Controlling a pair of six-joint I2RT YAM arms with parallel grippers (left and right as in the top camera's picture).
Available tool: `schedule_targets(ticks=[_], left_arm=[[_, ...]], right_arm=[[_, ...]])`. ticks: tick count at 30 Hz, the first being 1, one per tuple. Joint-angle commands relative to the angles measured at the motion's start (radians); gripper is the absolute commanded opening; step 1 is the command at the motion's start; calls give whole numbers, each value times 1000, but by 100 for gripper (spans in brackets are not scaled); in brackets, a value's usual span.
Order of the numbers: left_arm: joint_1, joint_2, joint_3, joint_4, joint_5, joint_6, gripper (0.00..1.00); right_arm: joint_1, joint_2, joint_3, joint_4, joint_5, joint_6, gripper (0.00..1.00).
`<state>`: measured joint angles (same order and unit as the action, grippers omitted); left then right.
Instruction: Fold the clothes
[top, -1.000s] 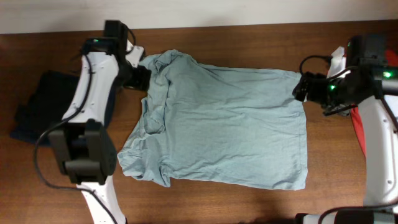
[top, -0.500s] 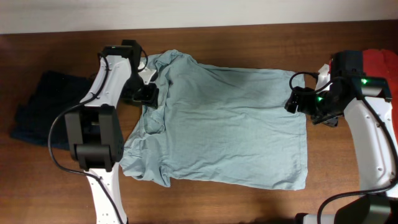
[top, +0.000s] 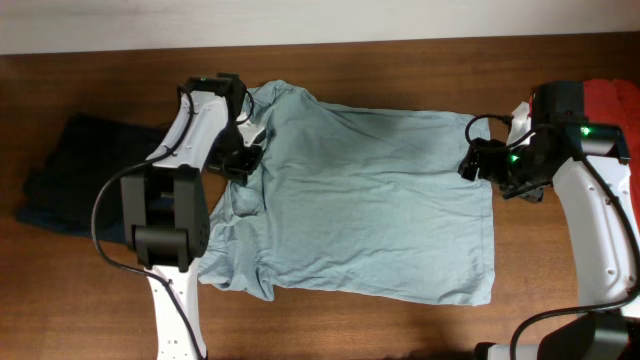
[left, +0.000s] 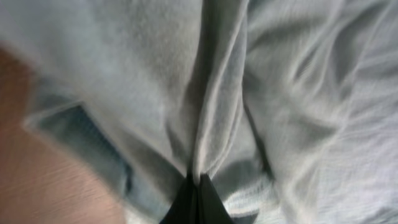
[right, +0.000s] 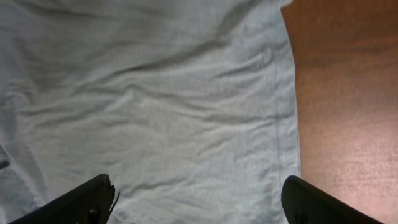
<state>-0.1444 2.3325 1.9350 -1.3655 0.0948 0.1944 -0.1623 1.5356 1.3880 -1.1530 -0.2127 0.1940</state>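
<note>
Left gripper (top: 243, 160) has moved in from the shirt's outer edge onto the bunched cloth near the collar. Its jaws, apart a second ago, are now closed. The left wrist view shows the left gripper (left: 194, 194) pinching a raised ridge of the pale grey-blue T-shirt (left: 292, 93), with fabric pulled into creases on both sides of the pinch.

The T-shirt (top: 370, 200) lies spread on the desk (top: 400, 60), body flat and smooth, left side rumpled (sleeve and shoulder folded over themselves). It is not yet folded.

The right gripper (top: 468, 160) hangs over the shirt's upper right edge, where it has been for the past half second. Its jaws stand wide with nothing between them, and the right wrist view shows cloth lying flat beneath the fingers (right: 93, 196).

The dark navy garment (top: 60, 170) rests at the far left and the orange-red shirt (top: 610, 100) at the far right, both away from the grippers.

Reading: one grasp is secured. The right side probably must close on its edge before any fold can be lifted.
</note>
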Motion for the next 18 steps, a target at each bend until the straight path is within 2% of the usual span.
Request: schedule_targets(ticks=[1, 6, 10, 13, 14, 16, 18], left_arm=[[29, -32, 164, -56, -151, -47, 1], [95, -54, 373, -39, -182, -42, 1], [130, -53, 388, 5, -183, 12, 1], [150, -49, 387, 23, -245, 21, 1], [157, -49, 387, 28, -267, 21, 4], [172, -49, 387, 29, -275, 17, 36], [187, -49, 387, 16, -272, -11, 53]], right_arm=[[-2, -1, -37, 37, -12, -6, 91], [-2, 8, -163, 161, -12, -2, 90], [-2, 35, -262, 254, -12, 34, 88], [-3, 62, -309, 299, -11, 58, 85], [-3, 68, -313, 304, -8, 58, 85], [-3, 84, -319, 317, 10, 58, 84], [-4, 88, -318, 347, 47, 58, 84]])
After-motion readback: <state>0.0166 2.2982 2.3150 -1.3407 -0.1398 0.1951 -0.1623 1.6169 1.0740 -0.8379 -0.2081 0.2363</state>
